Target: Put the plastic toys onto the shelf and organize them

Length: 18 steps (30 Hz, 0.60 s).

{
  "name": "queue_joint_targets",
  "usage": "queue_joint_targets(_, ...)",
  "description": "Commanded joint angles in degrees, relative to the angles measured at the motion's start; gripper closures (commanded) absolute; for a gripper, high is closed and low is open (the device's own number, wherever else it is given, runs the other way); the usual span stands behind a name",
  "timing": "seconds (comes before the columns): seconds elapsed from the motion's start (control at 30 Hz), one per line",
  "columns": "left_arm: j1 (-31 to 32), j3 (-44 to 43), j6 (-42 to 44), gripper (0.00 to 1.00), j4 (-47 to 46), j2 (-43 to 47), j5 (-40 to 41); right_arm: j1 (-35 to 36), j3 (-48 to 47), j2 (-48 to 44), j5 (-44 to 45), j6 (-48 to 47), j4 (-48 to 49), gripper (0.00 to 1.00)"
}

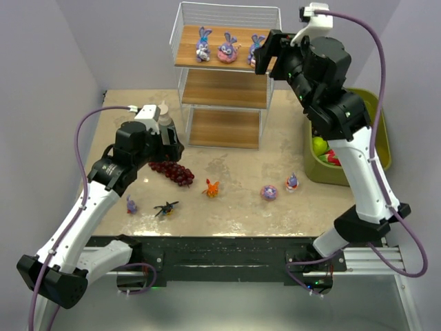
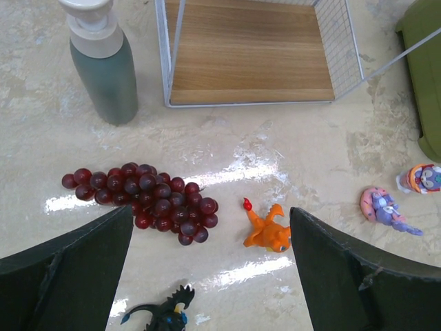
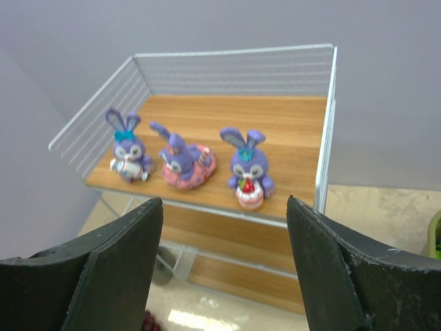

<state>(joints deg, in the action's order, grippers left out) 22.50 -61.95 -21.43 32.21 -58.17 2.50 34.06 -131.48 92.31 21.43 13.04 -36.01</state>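
- Already, three purple bunnies [image 3: 182, 160] stand in a row on the top board of the shelf [image 1: 222, 89].
- Right gripper [image 3: 224, 202] hangs before them, fingers apart and empty.
- Left gripper [image 2: 211, 211], fingers wide, hovers left of the orange creature [image 2: 267, 232], probably to straddle it; the grape bunch [image 2: 141, 194] lies beside it.

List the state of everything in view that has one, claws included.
Left claw, open, empty.
Right claw, open, empty, facing top tier.
Three bunnies, standing on top board of shelf.
Bottle, upright, capped.
Grape bunch, lying on table.
Orange creature, on table, unshelved.
Black bug, on table, unshelved.
Ring bunny, on table, unshelved.
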Motion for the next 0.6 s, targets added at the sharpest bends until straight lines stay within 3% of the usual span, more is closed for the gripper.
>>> queue_joint_targets(0.0, -0.35, -2.47, 1.65, 0.00, -2.50, 0.17, -3.28, -0.14, 11.11, -6.78, -6.31, 2.34, -0.64, 0.25)
queue_joint_targets(0.23, -0.35, -1.24, 2.01, 0.00, -5.66, -1.24, -11.98, -0.14, 28.90, -22.07, -5.26, 6.12, -1.42, 0.24)
queue_joint_targets(0.43, -0.09, 0.16, -2.90, 0.02, -13.38, -5.02, -22.60, -0.14, 39.00, -26.30, -2.54, 10.25, -9.42, 0.24)
queue_joint_targets(0.53, 2.88, 1.40, -7.04, 0.03, -20.33, -7.47, -23.61, -0.23, 47.61, -27.45, -2.09, 12.53, -11.18, 0.24)
queue_joint_targets(0.57, 6.55, 0.79, -8.18, 0.03, -21.82, -8.53, -22.73, -0.14, 49.55, -27.28, -2.09, 13.41, -11.80, 0.24)
